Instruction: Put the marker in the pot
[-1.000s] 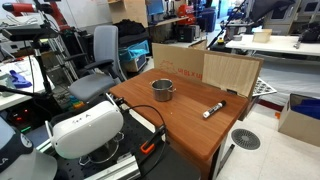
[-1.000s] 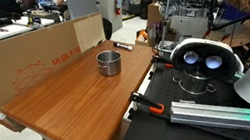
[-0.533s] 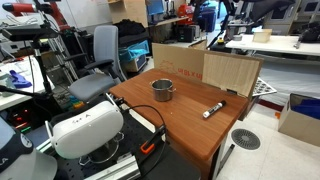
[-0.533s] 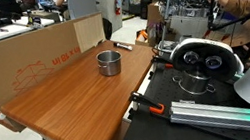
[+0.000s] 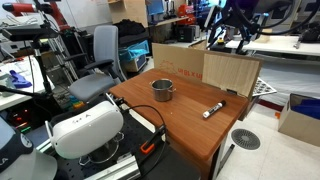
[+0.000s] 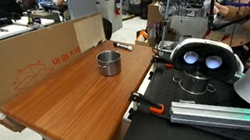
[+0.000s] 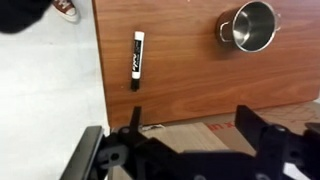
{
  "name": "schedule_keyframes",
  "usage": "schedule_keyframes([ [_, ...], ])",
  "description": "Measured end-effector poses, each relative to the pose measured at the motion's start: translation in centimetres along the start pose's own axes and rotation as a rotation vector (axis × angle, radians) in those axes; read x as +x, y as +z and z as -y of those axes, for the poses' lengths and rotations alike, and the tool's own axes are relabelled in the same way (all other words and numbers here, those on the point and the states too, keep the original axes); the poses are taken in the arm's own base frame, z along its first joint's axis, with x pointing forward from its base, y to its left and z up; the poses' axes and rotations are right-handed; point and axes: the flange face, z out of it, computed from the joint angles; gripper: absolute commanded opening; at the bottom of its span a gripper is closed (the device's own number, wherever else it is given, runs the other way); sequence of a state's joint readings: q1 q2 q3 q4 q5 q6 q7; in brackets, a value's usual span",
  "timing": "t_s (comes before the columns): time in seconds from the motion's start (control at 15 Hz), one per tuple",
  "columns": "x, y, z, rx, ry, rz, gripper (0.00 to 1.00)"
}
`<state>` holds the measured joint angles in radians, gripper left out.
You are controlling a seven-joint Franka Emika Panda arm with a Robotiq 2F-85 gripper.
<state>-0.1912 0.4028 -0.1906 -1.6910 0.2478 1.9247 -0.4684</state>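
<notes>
Wrist view is looking down from pretty high up. The gripper [image 7: 190,135] is hanging well above the table [image 7: 190,80], jaws spread wide w/ nothing between them, so it's carrying nothing rn. The marker [image 7: 136,60] is lying flat on the wood on the left side of that view, close to the table's left edge, and the darker end looks to be pointing toward the bottom of the frame. The pot [image 7: 253,25] is standing upright off to the right, well apart from the marker, and it's looking empty afaict.

In an exterior view the marker [image 5: 213,109] is lying near the right edge of the table. The pot [image 5: 163,90] is sitting left of it and farther back, toward the cardboard boxes [image 5: 230,72].

So imo we're at the very first step, the approach, and no pickup is happening yet. Next move is calling for:
- sliding over until the marker is sitting btwn the jaws
- prob little wrist turn, since the closing direction is already looking roughly crosswise to the marker's length
- coming down low, almost to the wood, bc the thing is so slim
- closing around its middle, then lifting and carrying it right to the pot

It's thin and round, so it's prob going to roll if it gets nudged, and that edge is close.
</notes>
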Motion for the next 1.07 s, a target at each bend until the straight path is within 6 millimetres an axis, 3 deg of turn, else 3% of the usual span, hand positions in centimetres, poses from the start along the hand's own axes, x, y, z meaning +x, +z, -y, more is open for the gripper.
schedule_keyframes([
  [0.6,3.5,7.6,-3.7,0.0,0.089,0.065,1.0],
  [1.07,4.5,14.5,-6.6,-0.053,0.16,0.162,1.0],
])
